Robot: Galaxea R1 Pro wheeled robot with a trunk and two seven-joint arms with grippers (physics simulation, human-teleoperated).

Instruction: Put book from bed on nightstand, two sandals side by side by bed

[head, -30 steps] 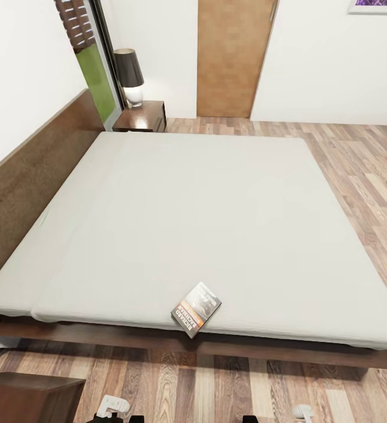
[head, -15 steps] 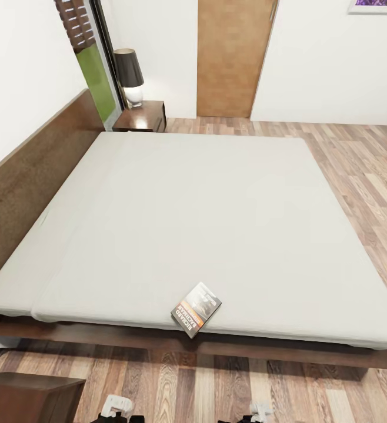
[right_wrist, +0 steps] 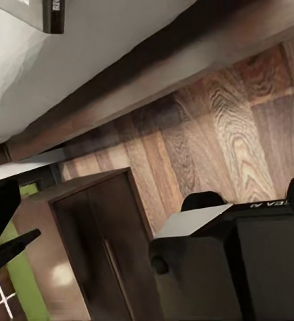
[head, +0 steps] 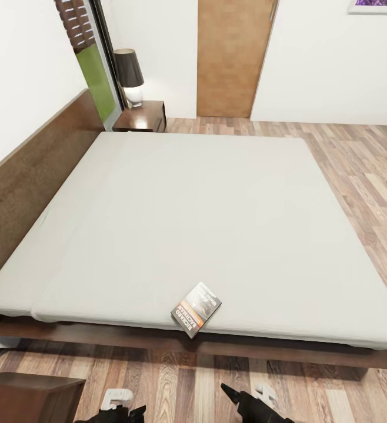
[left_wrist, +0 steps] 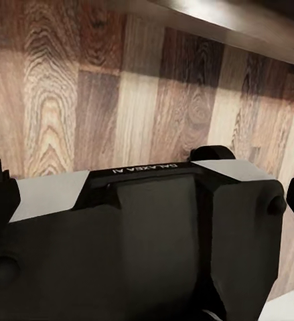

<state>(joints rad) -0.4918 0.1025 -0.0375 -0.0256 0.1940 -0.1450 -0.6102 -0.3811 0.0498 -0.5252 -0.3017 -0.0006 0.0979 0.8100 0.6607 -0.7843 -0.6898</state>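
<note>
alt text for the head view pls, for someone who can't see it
A small paperback book lies near the front edge of a large bed with a pale-grey mattress. Beyond the bed's far corner, a dark nightstand holds a lamp, beside a wooden door.

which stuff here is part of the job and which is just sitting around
Part of the job:
book, near the bed's closest edge
bed
far nightstand
near nightstand

Just there:
lamp on the far nightstand
door
window
picture on the wall
</note>
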